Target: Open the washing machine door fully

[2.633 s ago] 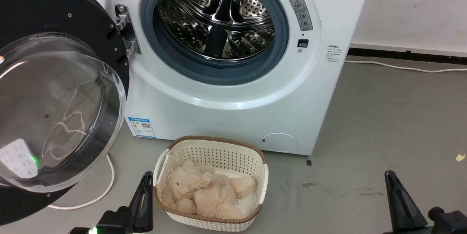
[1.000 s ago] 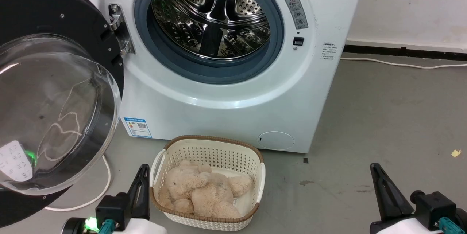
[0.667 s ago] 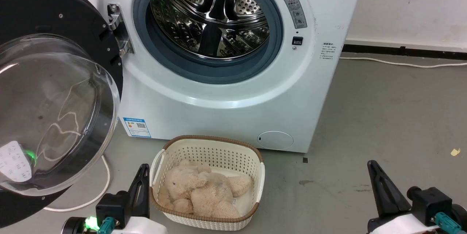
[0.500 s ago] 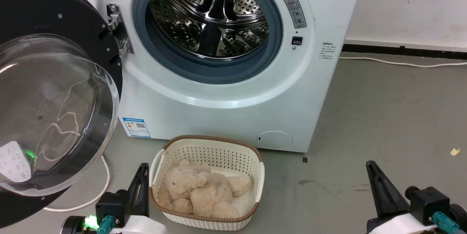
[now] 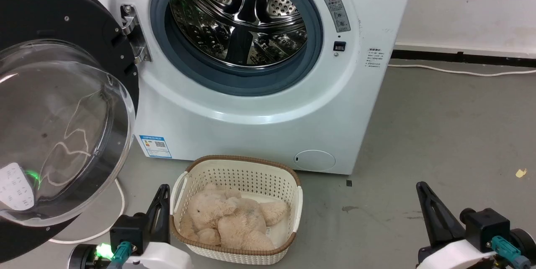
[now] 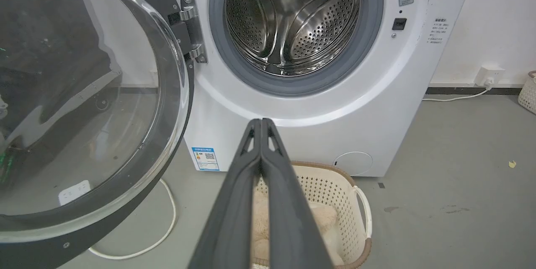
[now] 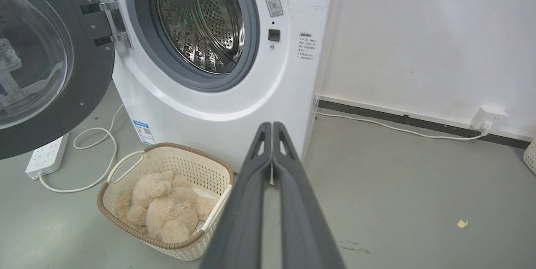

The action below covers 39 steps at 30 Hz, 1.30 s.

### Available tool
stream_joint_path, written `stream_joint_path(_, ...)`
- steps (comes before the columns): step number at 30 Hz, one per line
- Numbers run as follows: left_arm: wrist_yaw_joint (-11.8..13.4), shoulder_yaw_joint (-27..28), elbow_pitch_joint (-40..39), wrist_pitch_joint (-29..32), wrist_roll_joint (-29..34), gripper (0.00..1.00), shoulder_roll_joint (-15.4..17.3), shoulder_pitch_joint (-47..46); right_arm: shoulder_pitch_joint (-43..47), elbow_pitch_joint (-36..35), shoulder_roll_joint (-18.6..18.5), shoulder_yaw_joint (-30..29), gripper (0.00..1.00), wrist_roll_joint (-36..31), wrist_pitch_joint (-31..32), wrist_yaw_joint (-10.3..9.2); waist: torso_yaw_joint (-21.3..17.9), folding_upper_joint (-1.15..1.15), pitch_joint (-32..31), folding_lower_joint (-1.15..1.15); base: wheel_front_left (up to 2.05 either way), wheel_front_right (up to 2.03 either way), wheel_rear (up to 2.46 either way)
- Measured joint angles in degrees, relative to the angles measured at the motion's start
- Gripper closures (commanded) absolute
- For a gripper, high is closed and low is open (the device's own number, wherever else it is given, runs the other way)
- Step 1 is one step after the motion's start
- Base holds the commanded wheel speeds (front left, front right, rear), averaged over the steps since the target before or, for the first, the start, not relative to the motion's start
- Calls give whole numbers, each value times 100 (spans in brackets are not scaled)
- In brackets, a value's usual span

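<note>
The washing machine [image 5: 259, 105] [image 6: 335, 105] [image 7: 234, 105] stands ahead with its steel drum [image 5: 240, 17] exposed. The washing machine door [image 5: 54, 93] [image 6: 83, 93] [image 7: 46, 59], glossy black with a bulging glass bowl, hangs swung out to the left on its metal hinge [image 5: 133, 32]. My left gripper [image 5: 161, 193] [image 6: 261, 123] is shut and empty, low beside the basket and clear of the door. My right gripper [image 5: 423, 189] [image 7: 271, 126] is shut too, low at the right over bare floor.
A cream basket [image 5: 289, 185] [image 7: 125, 164] holding a beige plush bear [image 5: 234, 218] sits on the floor before the machine. A white cable [image 5: 113, 218] and power strip [image 7: 44, 158] lie under the door. Grey floor [image 5: 439, 126] stretches right to a wall with a socket [image 7: 488, 119].
The whole head view has drifted slightly left, so the camera moved. Both forearms show a little further up that view. The door stays at the same swing.
</note>
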Motion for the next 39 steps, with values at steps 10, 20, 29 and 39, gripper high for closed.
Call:
stream_joint_path(10, -55, 94, -7, 119, 78, 100, -30, -24, -43, 16, 0, 36, 100, -45, 122, 0, -19, 0, 7, 0, 0, 0, 0)
stream_joint_path(20, -75, 152, -11, 224, 126, 100, -87, -103, -121, 27, 0, 71, 100, -62, 242, 0, -36, 0, 14, 0, 0, 0, 0)
stream_joint_path(29, -118, 201, -13, 339, 176, 100, -135, -120, -204, 45, 0, 110, 100, -103, 357, 0, -51, 0, 19, 0, 0, 0, 0)
stream_joint_path(39, -118, 241, -14, 368, 183, 100, -147, -138, -225, 49, 0, 127, 100, -104, 374, 0, -53, 0, 20, 0, 0, 0, 0)
